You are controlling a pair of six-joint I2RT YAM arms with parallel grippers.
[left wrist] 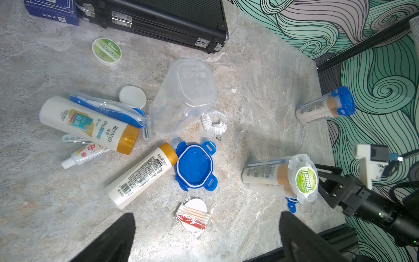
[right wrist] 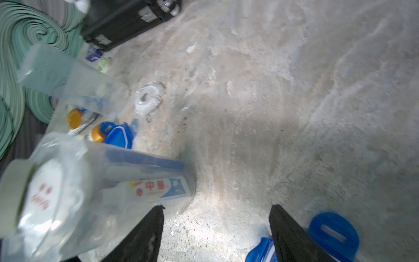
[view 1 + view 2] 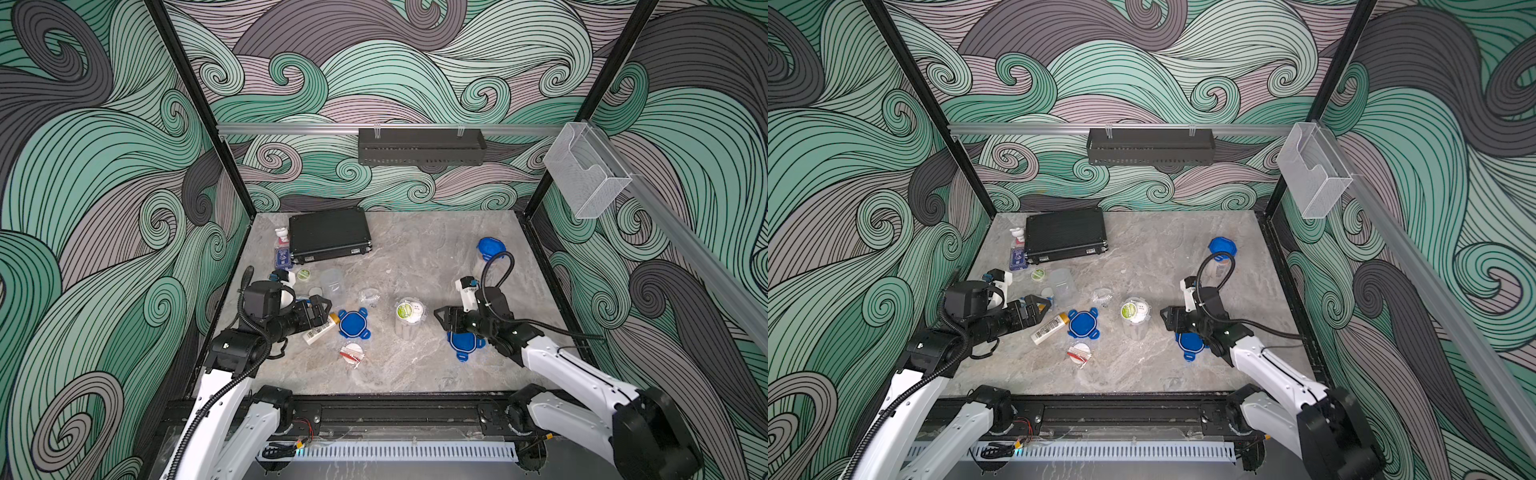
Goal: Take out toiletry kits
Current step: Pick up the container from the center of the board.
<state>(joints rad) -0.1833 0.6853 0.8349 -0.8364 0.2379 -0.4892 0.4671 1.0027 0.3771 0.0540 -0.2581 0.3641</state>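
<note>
An opened kit, a clear tub with a green towel packet on top, stands at mid-table. My right gripper is open just to its right, apart from it, with bare table between its fingers. A second kit's contents lie spilled at the left: two white bottles with orange caps, a toothpaste tube, a blue pouch, a round towel packet and a cotton swab packet. Above them my left gripper hovers open and holds nothing. A closed blue-lidded kit stands far right.
An empty clear tub stands upside down. One blue lid lies mid-table, another under my right gripper. A black case and a pump bottle sit at the back left. Walls enclose the table.
</note>
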